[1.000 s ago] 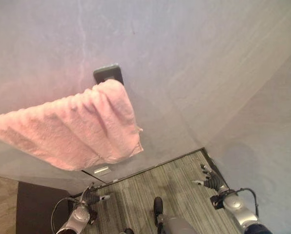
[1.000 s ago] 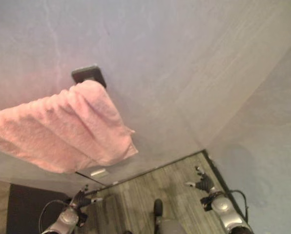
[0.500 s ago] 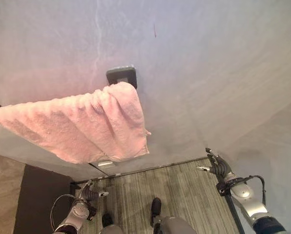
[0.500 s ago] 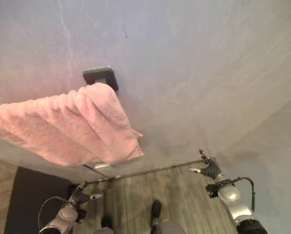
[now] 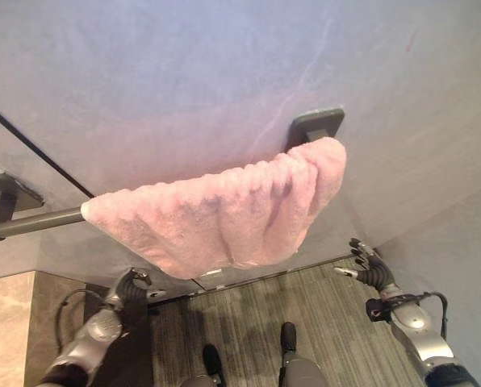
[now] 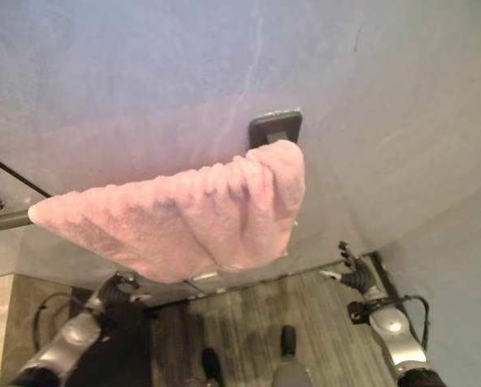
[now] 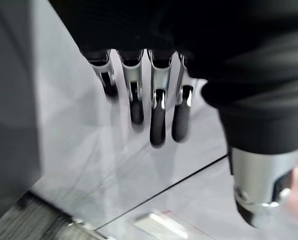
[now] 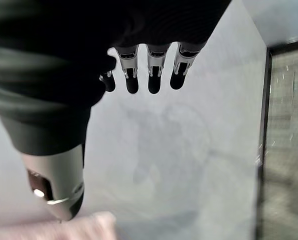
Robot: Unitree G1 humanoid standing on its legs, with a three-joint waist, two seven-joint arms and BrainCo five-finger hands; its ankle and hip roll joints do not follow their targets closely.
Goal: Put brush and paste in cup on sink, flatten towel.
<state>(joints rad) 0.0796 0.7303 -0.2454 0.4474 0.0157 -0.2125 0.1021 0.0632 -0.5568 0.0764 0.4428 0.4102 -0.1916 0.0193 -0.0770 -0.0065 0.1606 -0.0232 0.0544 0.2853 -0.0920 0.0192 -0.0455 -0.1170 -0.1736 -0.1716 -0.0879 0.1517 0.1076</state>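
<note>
The towel (image 5: 228, 214) is pink terry cloth, thick and nubbly, matt, with soft folds. It hangs on a dark metal rail (image 5: 39, 222) with a dull sheen, fixed by a dark matt bracket (image 5: 315, 124). The wall (image 5: 184, 72) looks smooth, pale and faintly veined like stone. The floor (image 5: 329, 322) is grey wood-grain plank, matt. Each hand, left hand (image 7: 156, 100) and right hand (image 8: 149, 70), shows shiny silver metal fingers with dark rubbery tips.

No readable text, label or number anywhere
</note>
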